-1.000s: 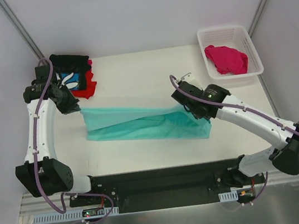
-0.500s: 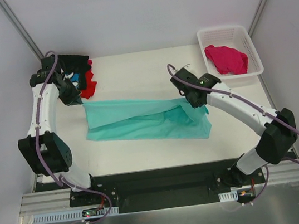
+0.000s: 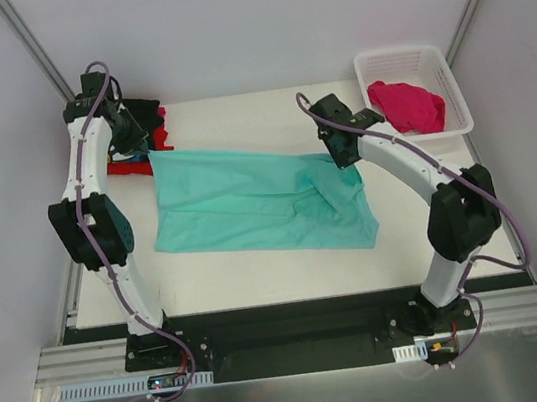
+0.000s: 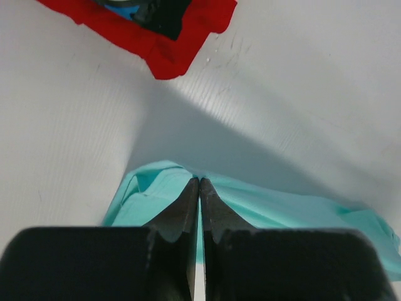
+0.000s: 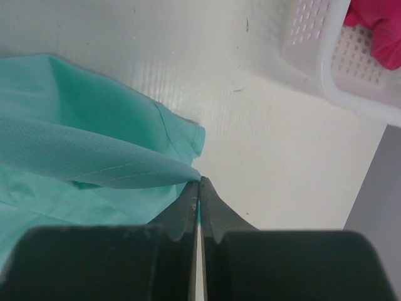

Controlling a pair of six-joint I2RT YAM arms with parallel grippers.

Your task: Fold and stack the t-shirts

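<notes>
The mint-teal t-shirt (image 3: 248,199) lies spread across the middle of the table, its far edge lifted and stretched between both grippers. My left gripper (image 3: 147,150) is shut on the shirt's far left corner (image 4: 156,182). At the far right corner (image 5: 182,169) my right gripper (image 3: 346,155) is shut on the cloth. A folded red t-shirt (image 4: 160,47) with the black one (image 3: 142,112) on top sits at the far left, just beyond the left gripper. The magenta-pink t-shirt (image 3: 408,104) lies crumpled in the basket.
The white lattice basket (image 3: 458,104) stands at the far right corner, close to the right gripper; its rim (image 5: 351,100) shows in the right wrist view. Grey walls enclose the table on three sides.
Both grippers have carried the teal shirt's far edge toward the back of the table, spreading the bunched cloth out wider. The left gripper now sits next to the red and black stack.
</notes>
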